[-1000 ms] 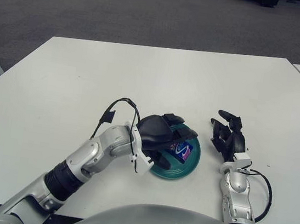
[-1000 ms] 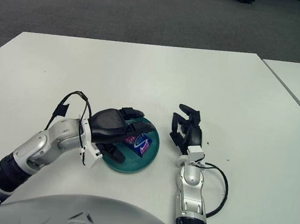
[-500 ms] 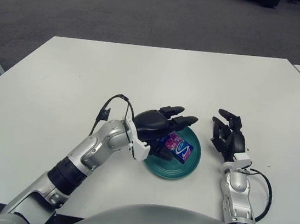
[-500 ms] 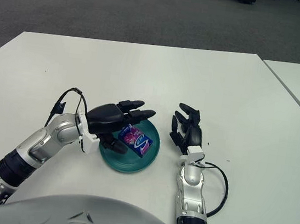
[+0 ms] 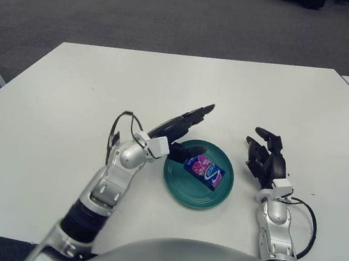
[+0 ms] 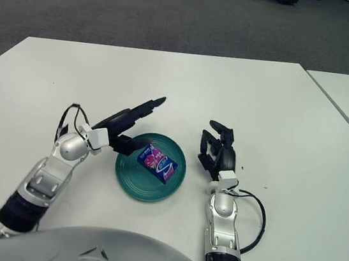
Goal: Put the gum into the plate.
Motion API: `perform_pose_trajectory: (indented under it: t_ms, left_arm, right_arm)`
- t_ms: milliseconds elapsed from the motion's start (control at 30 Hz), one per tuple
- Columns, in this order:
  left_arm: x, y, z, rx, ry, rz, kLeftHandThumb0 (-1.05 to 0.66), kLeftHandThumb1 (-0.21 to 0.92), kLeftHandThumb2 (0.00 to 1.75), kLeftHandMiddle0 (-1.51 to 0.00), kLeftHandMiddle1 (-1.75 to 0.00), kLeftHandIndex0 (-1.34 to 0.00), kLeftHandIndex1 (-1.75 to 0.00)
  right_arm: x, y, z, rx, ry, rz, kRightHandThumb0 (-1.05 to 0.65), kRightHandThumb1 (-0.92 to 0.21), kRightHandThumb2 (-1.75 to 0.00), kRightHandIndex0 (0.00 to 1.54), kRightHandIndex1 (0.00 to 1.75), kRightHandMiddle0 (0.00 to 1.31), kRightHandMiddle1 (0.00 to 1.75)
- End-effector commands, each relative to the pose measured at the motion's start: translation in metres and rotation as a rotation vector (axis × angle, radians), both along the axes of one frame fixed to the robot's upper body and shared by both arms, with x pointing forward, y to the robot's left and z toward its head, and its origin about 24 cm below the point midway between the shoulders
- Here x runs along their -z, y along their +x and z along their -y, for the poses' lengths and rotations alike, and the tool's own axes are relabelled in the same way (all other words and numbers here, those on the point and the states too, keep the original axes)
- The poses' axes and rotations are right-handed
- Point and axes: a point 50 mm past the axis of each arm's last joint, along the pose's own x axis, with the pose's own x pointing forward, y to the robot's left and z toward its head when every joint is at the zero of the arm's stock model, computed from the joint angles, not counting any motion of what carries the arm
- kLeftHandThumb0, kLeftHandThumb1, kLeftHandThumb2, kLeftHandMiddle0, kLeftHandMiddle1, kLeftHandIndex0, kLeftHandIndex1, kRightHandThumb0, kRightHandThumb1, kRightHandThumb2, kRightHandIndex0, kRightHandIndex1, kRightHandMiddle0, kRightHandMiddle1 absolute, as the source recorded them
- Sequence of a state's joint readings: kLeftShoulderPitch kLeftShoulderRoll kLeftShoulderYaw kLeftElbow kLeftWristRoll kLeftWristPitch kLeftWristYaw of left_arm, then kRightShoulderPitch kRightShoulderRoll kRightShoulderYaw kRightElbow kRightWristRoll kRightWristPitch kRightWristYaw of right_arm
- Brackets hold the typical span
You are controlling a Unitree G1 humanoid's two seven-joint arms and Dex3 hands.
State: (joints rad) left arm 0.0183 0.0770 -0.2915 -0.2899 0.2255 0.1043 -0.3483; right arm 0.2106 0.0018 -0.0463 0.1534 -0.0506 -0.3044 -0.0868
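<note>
Blue-and-purple gum (image 5: 205,169) lies flat in the teal plate (image 5: 183,188) — left robot hand (image 5: 178,128) beside it, fingers apart, empty.

The plate (image 5: 183,183) looks like glossy teal ceramic or hard plastic, hard to say which, with a bit of shine along the rim. The gum (image 5: 204,170) pack has that slick printed wrapper, blue and purple, pretty shiny. The surface (image 5: 66,123) is smooth matt white, laminate by the look of it. Left robot hand (image 5: 176,127) and right robot hand (image 5: 266,157) both have matt black plastic fingers, with satin silver metal-look shells on the arms. The floor (image 5: 145,11) is rough grey carpet.
</note>
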Motion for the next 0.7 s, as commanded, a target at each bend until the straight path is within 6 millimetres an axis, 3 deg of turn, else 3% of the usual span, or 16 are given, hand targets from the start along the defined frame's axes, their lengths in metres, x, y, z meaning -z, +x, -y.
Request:
perform_pose_trajectory:
  t_ms: [0,33,133,233,500,600,667]
  left_arm:
    - [0.025,0.002,-0.012,-0.165,-0.137,-0.135,-1.05,0.92,1.05,-0.14,-0.02,-0.02,-0.23]
    - [0.022,0.001,-0.011,-0.2,-0.173,-0.146,-1.04,0.92,1.13,-0.13,-0.02,-0.01,-0.28]
    - [0.021,-0.001,-0.014,-0.299,-0.261,-0.19,-1.04,0.92,1.15,-0.22,-0.04,0.0,-0.61]
    - [0.028,-0.005,-0.025,-0.373,-0.305,-0.242,-1.01,0.92,1.15,-0.28,-0.07,0.0,-0.79]
    - [0.049,-0.014,-0.049,-0.512,-0.322,-0.299,-0.96,0.92,1.13,-0.42,-0.13,-0.03,-0.99]
    - [0.077,-0.018,-0.064,-0.581,-0.292,-0.318,-0.94,0.92,1.12,-0.47,-0.16,-0.08,-1.03]
    - [0.084,-0.022,-0.065,-0.603,-0.28,-0.303,-0.93,0.92,1.11,-0.49,-0.2,-0.11,-1.03]
  right_arm:
    - [0.039,-0.029,-0.001,0.033,0.039,-0.227,-0.62,-0.92,-0.68,0.52,0.39,0.01,1.05]
    - [0.04,-0.03,-0.001,0.034,0.039,-0.227,-0.61,-0.92,-0.68,0.52,0.42,0.01,1.05]
    - [0.04,-0.03,-0.002,0.035,0.04,-0.228,-0.61,-0.92,-0.67,0.51,0.46,0.01,1.06]
    - [0.04,-0.031,-0.002,0.035,0.04,-0.228,-0.61,-0.92,-0.67,0.5,0.48,0.0,1.06]
    - [0.041,-0.032,-0.002,0.037,0.034,-0.232,-0.62,-0.92,-0.66,0.49,0.5,0.01,1.06]
    - [0.041,-0.033,-0.002,0.039,0.035,-0.235,-0.63,-0.92,-0.66,0.48,0.51,0.02,1.07]
    - [0.041,-0.033,-0.001,0.041,0.036,-0.235,-0.63,-0.92,-0.66,0.48,0.51,0.02,1.07]
